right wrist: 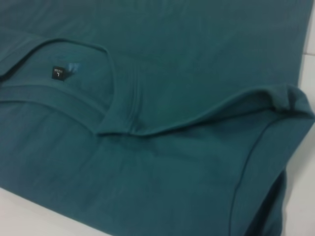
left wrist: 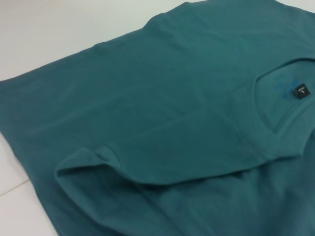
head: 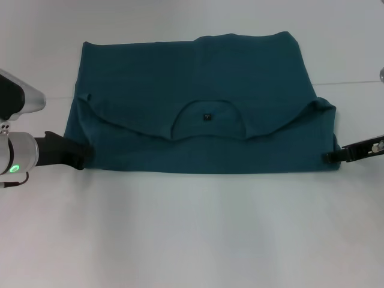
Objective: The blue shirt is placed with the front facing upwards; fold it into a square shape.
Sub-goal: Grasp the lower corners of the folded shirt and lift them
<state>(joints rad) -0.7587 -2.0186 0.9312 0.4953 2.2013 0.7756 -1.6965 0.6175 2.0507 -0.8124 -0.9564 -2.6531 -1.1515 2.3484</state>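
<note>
The blue shirt (head: 198,72) lies on the white table, folded across so that a doubled layer reaches the near edge. Its round neckline (head: 207,123) with a small black label sits in the middle of the fold. The left wrist view shows the shirt (left wrist: 162,98), its neckline (left wrist: 275,123) and a tucked sleeve fold (left wrist: 93,157). In the right wrist view the shirt (right wrist: 187,64) shows its collar (right wrist: 118,108) and a sleeve hem (right wrist: 280,98). My left gripper (head: 83,157) rests at the shirt's near left corner. My right gripper (head: 331,157) is at the near right corner.
The white table (head: 192,234) stretches bare in front of the shirt. A seam or table edge (head: 354,82) runs behind the shirt on the right. The left arm's silver and black body (head: 24,153) lies along the left side.
</note>
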